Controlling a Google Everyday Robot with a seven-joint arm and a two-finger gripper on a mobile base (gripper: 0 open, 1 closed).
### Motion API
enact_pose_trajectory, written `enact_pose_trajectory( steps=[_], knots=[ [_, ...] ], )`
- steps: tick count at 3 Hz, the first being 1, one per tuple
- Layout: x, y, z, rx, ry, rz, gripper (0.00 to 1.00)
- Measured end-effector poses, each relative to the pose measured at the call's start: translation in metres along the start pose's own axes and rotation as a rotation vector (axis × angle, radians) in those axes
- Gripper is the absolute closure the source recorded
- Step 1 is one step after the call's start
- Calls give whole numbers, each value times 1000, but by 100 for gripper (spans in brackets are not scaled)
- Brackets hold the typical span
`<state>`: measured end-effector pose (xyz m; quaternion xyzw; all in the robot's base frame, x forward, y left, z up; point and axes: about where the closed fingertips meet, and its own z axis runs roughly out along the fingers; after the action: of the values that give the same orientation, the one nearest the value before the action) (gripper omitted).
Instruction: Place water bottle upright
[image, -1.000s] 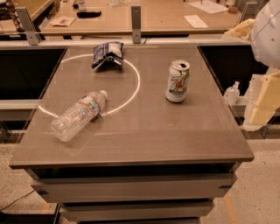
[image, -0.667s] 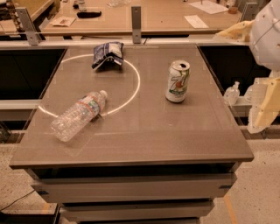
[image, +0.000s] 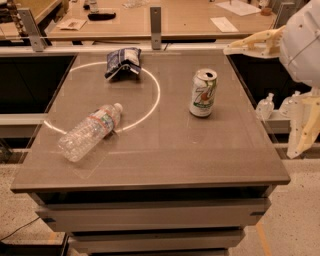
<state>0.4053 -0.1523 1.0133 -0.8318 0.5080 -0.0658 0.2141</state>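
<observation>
Lying on its side, the water bottle sits on the table, front left, well apart from the can. The gripper hangs past the right edge, wide open.

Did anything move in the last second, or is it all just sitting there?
Only the hand, off the table's right edge, shifted: its upper finger crept left, toward the table. It grasped nothing. The bottle still lies on its side; can and bag stayed put.
</observation>
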Motion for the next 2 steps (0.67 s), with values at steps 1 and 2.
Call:
enact_pose_trajectory(
  steps=[1,2],
  knots=[
    [-10,8,5,-46,-13,-146,0],
    [-14,12,7,-91,-3,-276,0]
  ],
)
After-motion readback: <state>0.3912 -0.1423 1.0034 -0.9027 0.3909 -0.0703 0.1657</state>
